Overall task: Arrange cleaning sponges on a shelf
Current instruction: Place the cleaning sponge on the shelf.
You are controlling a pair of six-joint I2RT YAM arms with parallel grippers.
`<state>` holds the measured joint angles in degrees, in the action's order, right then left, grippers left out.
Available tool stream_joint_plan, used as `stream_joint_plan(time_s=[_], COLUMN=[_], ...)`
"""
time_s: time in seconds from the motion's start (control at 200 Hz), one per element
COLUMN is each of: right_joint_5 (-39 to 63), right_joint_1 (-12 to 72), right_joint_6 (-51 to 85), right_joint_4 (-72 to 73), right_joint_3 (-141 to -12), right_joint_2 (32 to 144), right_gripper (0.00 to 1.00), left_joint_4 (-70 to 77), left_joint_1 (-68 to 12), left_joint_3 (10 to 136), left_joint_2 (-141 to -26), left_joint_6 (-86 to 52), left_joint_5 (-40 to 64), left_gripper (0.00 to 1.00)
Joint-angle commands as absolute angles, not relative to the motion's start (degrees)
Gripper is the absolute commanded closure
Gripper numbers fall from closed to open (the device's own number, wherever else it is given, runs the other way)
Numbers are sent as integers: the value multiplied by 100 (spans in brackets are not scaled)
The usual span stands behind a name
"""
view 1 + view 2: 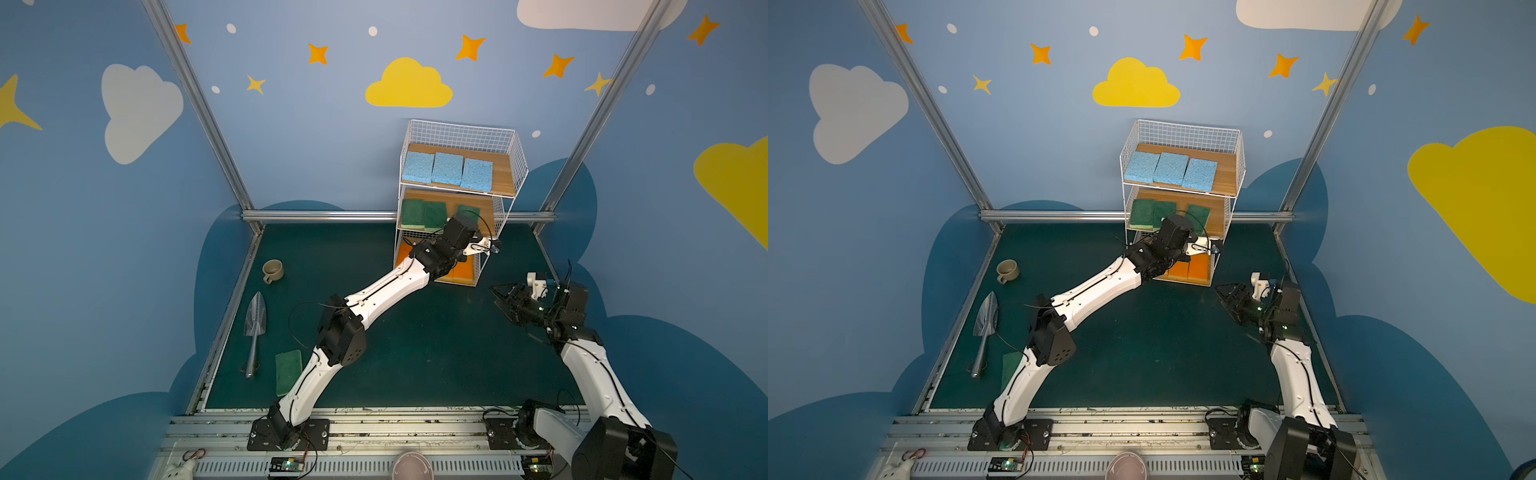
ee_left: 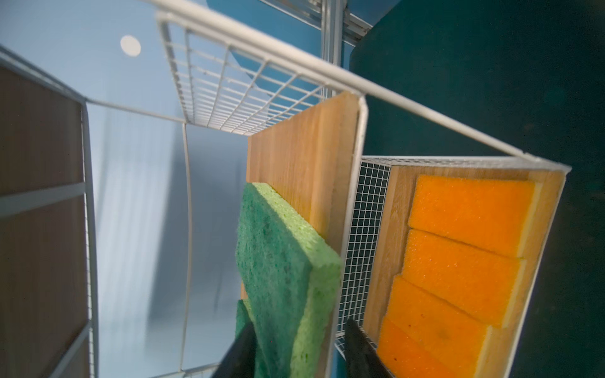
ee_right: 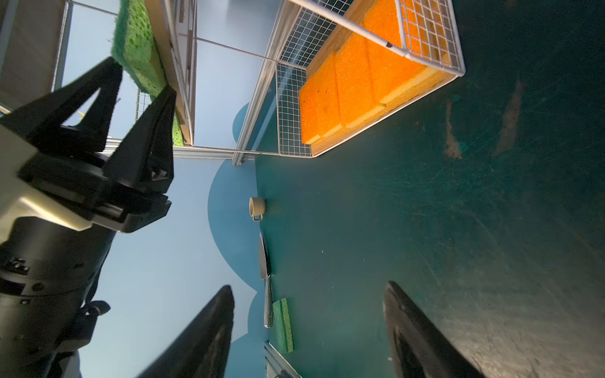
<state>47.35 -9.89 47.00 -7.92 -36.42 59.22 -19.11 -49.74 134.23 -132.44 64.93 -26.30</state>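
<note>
Sponges fill the white wire-grid shelf point(image 1: 459, 129) with wooden boards at upper centre of both top views. Three porous light blue sponges point(image 1: 446, 168) sit side by side on the top board, long axes front to back. Dark green sponges point(image 1: 417, 214) lie on the middle board, orange sponges point(image 1: 461, 272) on the bottom. A loose green sponge point(image 1: 288, 372) lies lower left on the dark green desk point(image 1: 415, 353), long axis running up the frame. The right hand point(image 1: 498, 296) is spread and empty.

In the left wrist view, the left hand point(image 2: 300, 324) at bottom centre is spread around a green-on-pale-green sponge point(image 2: 284, 261) on the middle board. One finger point(image 2: 240, 350) touches it and the other stands clear.

In the right wrist view, the orange sponges overlap in a row at upper right.
</note>
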Motion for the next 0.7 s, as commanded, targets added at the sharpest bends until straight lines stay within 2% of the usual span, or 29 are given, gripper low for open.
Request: stream_joint_plan(time_s=[0.0,0.23,0.255,0.345,0.36,0.375,0.526,0.696], right_joint_5=[4678,4637,4624,4564,4550,4540,4368,3599], right_joint_1=[-947,-905,-899,-832,-823,-810,-502,609], right_joint_6=[4579,4523,4511,4415,4394,4375,4176,4049], right_joint_4=[-856,-981,-1007,-1113,-1124,-1129,-1284,-1560], right_joint_3=[-3830,-3948,-3996,-4034,-4039,-4036,-3989,-3675], right_joint_2=[5921,5899,5889,5847,5838,5824,5697,5449], right_gripper=[29,27,27,25,25,25,25,25], left_joint_4=[-1830,-2039,-2040,-2025,-2000,-1970,-1586,-768], left_joint_1=[-5039,-5192,-5214,-5301,-5319,-5337,-5584,-5887], left_joint_3=[13639,13556,13525,13346,13299,13223,12233,10365], left_joint_2=[-13167,-12878,-12837,-12619,-12568,-12516,-11736,-10369], left_joint_6=[6387,6226,6202,6111,6098,6065,5645,5012], left_joint_5=[-2663,-2763,-2781,-2842,-2854,-2856,-2928,-3350], left_gripper=[40,21,15,10,3,1,0,0])
